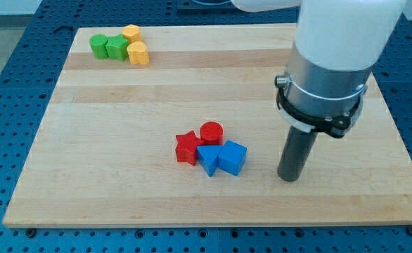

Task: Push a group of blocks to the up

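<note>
Stretching across most of the view: a pale wooden board point(121, 140), lying on a blue bench point(9, 42) dotted with holes.

Sitting at the board's top left corner, close to the view's top edge: a tight cluster of four. Starting at the view's left with the first green block point(98, 46), rounded in outline, and touching the second green block point(117, 48) just to its right. Pressing against that one from the right: the upper yellow block point(131, 32), lying nearest the board's top edge, and the lower yellow block point(138, 53) just below it.

Lying well apart from that cluster, a little below the board's middle: a second cluster of four. Beginning at its left with the red star point(187, 148), touching the red cylinder point(211, 132) up and to its right. Sitting just below the cylinder: the blue block point(208, 159), angular, exact shape hard to make out, touching the star on one side and the blue cube point(232, 157) on the other.

Standing to the right of the cube, near but apart from it, with bare wood showing between: the dark rod point(295, 151), upright, with my tip point(288, 178) resting on the board about level with the bottom of the blue pair. Touching none of the blocks.

Hanging above the rod, filling the view's top right: a grey collar point(322, 88) ringed in black, under a wide white housing point(339, 28). Showing only a straight rod at the arm's end, so cannot tell of any claw spreading, pressing together or pinching.
</note>
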You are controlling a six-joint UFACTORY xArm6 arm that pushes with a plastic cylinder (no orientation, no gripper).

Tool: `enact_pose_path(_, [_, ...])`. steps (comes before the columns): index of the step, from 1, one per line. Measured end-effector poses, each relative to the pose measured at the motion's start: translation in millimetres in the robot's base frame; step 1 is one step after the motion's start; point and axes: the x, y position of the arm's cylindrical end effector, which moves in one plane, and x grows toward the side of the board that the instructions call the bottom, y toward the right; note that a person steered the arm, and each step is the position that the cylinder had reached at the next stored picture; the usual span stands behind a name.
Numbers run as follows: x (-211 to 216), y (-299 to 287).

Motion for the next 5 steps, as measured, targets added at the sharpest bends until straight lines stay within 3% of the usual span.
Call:
enact_pose_path(3, [28.0, -30.8])
enact_pose_path(5, [21.7, -83.0])
